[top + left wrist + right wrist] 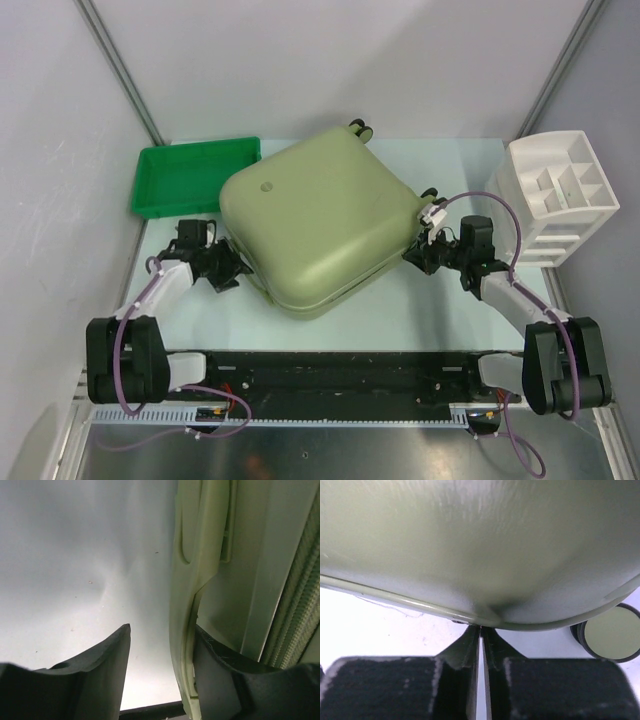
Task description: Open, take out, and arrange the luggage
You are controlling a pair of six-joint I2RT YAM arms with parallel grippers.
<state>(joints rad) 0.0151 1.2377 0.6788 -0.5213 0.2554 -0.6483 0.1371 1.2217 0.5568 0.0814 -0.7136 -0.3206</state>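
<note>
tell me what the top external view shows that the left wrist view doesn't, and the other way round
Only the top external view shows the whole luggage lying closed, its wheels, the green tray, the white organizer and the right gripper at the case's right corner. Only the left wrist view shows the case's pale green carry handle between the open fingers, one pad touching it, and a ribbed band beside it. Both show the luggage, the table and the left gripper.
</note>
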